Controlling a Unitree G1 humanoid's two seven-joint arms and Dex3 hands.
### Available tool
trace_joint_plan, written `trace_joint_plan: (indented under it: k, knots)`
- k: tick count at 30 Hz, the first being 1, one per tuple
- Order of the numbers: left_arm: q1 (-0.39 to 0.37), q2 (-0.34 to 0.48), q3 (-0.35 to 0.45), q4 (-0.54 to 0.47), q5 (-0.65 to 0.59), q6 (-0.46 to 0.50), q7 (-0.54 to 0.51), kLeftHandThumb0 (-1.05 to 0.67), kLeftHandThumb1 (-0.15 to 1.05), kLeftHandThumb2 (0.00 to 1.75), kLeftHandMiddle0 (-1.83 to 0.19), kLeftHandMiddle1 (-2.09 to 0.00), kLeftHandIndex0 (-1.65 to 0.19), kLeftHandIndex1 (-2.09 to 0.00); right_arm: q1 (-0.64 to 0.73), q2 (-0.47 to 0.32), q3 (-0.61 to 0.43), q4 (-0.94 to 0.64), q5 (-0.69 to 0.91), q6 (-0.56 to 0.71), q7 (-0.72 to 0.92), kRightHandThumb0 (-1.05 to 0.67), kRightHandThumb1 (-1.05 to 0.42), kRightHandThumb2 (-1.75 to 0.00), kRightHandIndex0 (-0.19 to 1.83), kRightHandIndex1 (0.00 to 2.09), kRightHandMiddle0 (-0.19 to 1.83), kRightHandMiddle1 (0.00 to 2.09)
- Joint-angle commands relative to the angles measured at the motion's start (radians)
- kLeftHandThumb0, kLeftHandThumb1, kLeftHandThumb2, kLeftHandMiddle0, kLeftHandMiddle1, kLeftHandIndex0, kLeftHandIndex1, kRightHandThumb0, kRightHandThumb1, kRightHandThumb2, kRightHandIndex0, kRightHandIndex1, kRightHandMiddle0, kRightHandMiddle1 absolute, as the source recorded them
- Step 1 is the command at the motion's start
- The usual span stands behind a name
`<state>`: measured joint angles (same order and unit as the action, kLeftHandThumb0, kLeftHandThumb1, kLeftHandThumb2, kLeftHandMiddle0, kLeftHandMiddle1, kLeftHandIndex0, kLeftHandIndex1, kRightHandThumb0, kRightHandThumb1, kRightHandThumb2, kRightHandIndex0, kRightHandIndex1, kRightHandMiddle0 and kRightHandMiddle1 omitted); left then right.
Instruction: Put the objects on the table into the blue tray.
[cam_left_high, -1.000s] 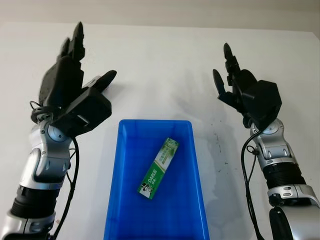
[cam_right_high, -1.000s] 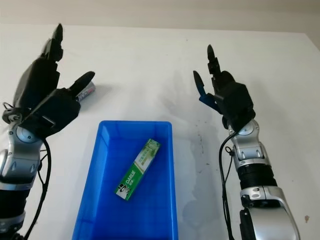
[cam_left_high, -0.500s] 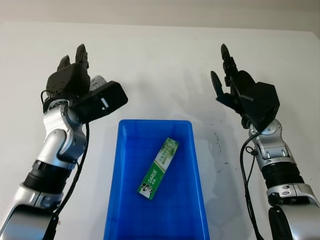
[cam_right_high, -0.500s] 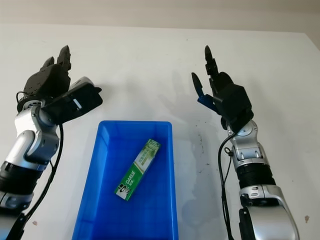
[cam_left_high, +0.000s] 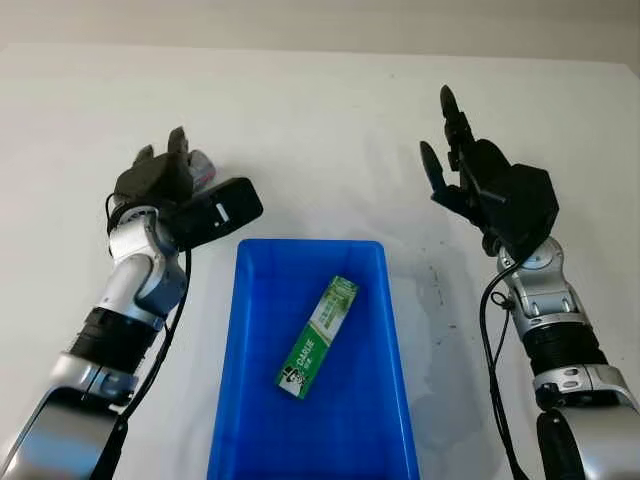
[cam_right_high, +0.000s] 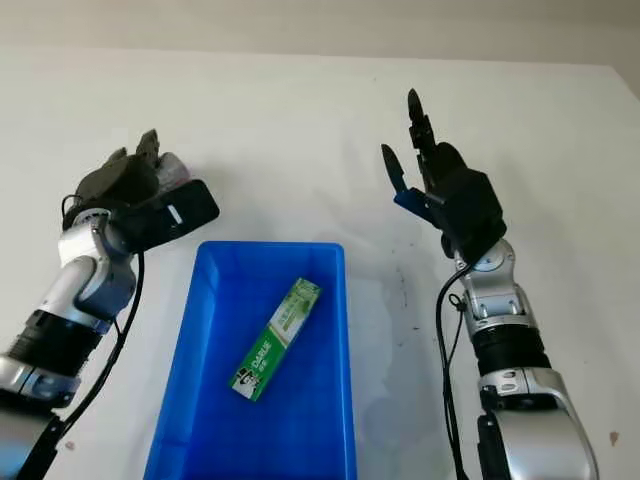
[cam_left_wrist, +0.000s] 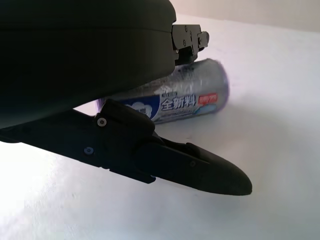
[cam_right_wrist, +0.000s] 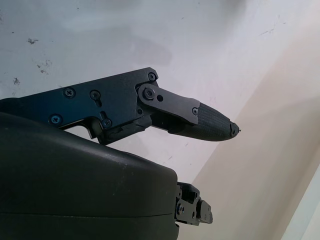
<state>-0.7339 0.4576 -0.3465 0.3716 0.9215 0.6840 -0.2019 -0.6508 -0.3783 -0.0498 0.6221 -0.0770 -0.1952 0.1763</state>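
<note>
Left hand (cam_left_high: 175, 195) down low on the white table (cam_left_high: 320, 120), just off the far-left corner of the blue rectangular plastic tray (cam_left_high: 228, 400), set over a silvery-purple cylindrical packet with printed label (cam_left_wrist: 192, 97). Packet lying on its side on the table, outside the tray, one end peeking past the knuckles (cam_left_high: 201, 163). In the left wrist view, black shell above the packet and one long finger (cam_left_wrist: 200, 172) stretched along the table on the near side, a strip of bare table between finger and packet. Fingers bracketing the packet but not clamped on it; hand released for now, nothing held. Probably placed this way to cage the cylinder from both sides, so that a roll is checked when the fingers draw in.

Right hand (cam_left_high: 480, 185) raised above the table to the far right of the tray, palm turned inward, holding nothing, parked well apart from everything; likely kept high to stay out of the left arm's way.

Inside the tray: one green-and-white rectangular carton (cam_left_high: 317, 337), lying flat on the floor and running diagonally from near centre toward the far right. Rest of the tray floor bare blue, with room enough beside the carton for the packet.

Judged from this: one object already delivered, one left on the table, grasp about to be made. Short carry ahead, over the tray's far-left corner. Main risk: round packet rolling or slipping out as the fingers close.
</note>
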Motion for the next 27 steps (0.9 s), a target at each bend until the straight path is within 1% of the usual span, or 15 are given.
trace_joint_plan:
  k: [1, 2, 4, 5, 6, 7, 8, 11, 16, 19, 22, 23, 24, 25, 27]
  knots:
    - [-0.028, 0.013, -0.062, 0.040, 0.071, 0.020, 0.011, -0.76, 1.01, 0.05, -0.15, -0.15, -0.08, -0.15, -0.007, -0.002, -0.009, 0.006, 0.008, -0.012, 0.002, -0.60, -1.05, -0.69, -0.19, 0.00, -0.19, 0.00]
    - [-0.035, 0.020, -0.095, 0.059, 0.112, 0.022, 0.012, -0.72, 1.00, 0.05, -0.28, -0.27, -0.17, -0.21, -0.008, -0.001, -0.011, 0.007, 0.013, -0.012, 0.006, -0.60, -1.05, -0.69, -0.19, 0.00, -0.19, 0.00]
    - [-0.058, 0.026, -0.145, 0.098, 0.173, 0.034, -0.023, -0.66, 1.01, 0.05, -0.23, -0.69, -0.23, -0.34, -0.008, -0.002, -0.010, 0.003, 0.016, -0.007, 0.009, -0.60, -1.05, -0.69, -0.19, 0.00, -0.19, 0.00]
    - [-0.069, 0.019, -0.154, 0.113, 0.187, 0.047, -0.034, -0.60, 1.01, 0.05, -0.17, -1.24, -0.22, -0.51, -0.007, -0.002, -0.010, 0.001, 0.017, -0.006, 0.010, -0.60, -1.05, -0.69, -0.19, 0.00, -0.19, 0.00]
    - [-0.077, 0.014, -0.164, 0.127, 0.202, 0.058, -0.039, -0.57, 1.01, 0.05, -0.14, -1.60, -0.17, -0.70, -0.007, -0.002, -0.011, 0.002, 0.019, -0.008, 0.011, -0.60, -1.05, -0.69, -0.19, 0.00, -0.19, 0.00]
    - [-0.082, 0.010, -0.173, 0.134, 0.215, 0.067, -0.041, -0.54, 1.01, 0.05, -0.19, -1.84, -0.10, -0.92, -0.008, -0.002, -0.011, 0.004, 0.022, -0.010, 0.013, -0.60, -1.05, -0.69, -0.19, 0.00, -0.19, 0.00]
    - [-0.087, 0.008, -0.185, 0.143, 0.231, 0.075, -0.049, -0.51, 1.02, 0.06, -0.37, -1.99, -0.05, -1.11, -0.008, -0.002, -0.012, 0.008, 0.023, -0.014, 0.014, -0.60, -1.05, -0.69, -0.19, 0.00, -0.19, 0.00]
    - [-0.112, 0.008, -0.236, 0.183, 0.286, 0.087, -0.107, -0.32, 1.04, 0.07, -0.64, -2.08, 0.01, -1.28, -0.010, -0.004, -0.015, 0.021, 0.028, -0.029, 0.021, -0.60, -1.05, -0.69, -0.19, 0.00, -0.19, 0.00]
    - [-0.132, 0.020, -0.287, 0.226, 0.338, 0.047, -0.121, -0.23, 1.02, 0.05, -0.69, -2.09, -0.05, -1.20, -0.007, -0.001, -0.022, 0.022, 0.051, -0.023, 0.038, -0.61, -1.05, -0.68, -0.19, 0.00, -0.19, 0.00]
    - [-0.114, 0.024, -0.276, 0.228, 0.334, 0.013, -0.034, -0.26, 1.03, 0.06, -0.73, -2.09, -0.13, -0.73, -0.006, -0.001, -0.024, 0.025, 0.057, -0.025, 0.041, -0.60, -1.05, -0.68, -0.19, 0.00, -0.19, 0.00]
    - [-0.103, 0.027, -0.268, 0.226, 0.327, -0.012, 0.024, -0.28, 1.05, 0.08, -0.74, -2.09, -0.10, -0.59, -0.004, -0.002, -0.024, 0.021, 0.058, -0.024, 0.042, -0.61, -1.05, -0.68, -0.19, 0.00, -0.19, 0.00]
    - [-0.098, 0.028, -0.260, 0.219, 0.322, -0.018, 0.048, -0.29, 1.05, 0.10, -0.75, -2.09, -0.10, -0.63, -0.004, -0.002, -0.025, 0.023, 0.058, -0.026, 0.043, -0.61, -1.05, -0.68, -0.19, 0.00, -0.19, 0.00]
    - [-0.091, 0.029, -0.248, 0.206, 0.312, -0.026, 0.075, -0.33, 1.05, 0.22, -0.77, -2.09, -0.02, -1.02, -0.004, -0.003, -0.025, 0.023, 0.059, -0.025, 0.043, -0.62, -1.05, -0.68, -0.19, 0.00, -0.19, 0.00]
    - [-0.082, 0.029, -0.232, 0.188, 0.299, -0.035, 0.107, -0.36, 1.05, 0.30, -0.78, -2.09, 0.04, -1.26, -0.005, -0.003, -0.026, 0.026, 0.061, -0.027, 0.046, -0.62, -1.05, -0.68, -0.19, 0.00, -0.19, 0.00]
    - [-0.065, 0.032, -0.209, 0.146, 0.282, -0.051, 0.157, -0.43, 1.05, 0.41, -0.72, -2.09, 0.02, -1.30, -0.006, -0.002, -0.028, 0.030, 0.064, -0.029, 0.049, -0.61, -1.05, -0.68, -0.19, 0.00, -0.19, 0.00]
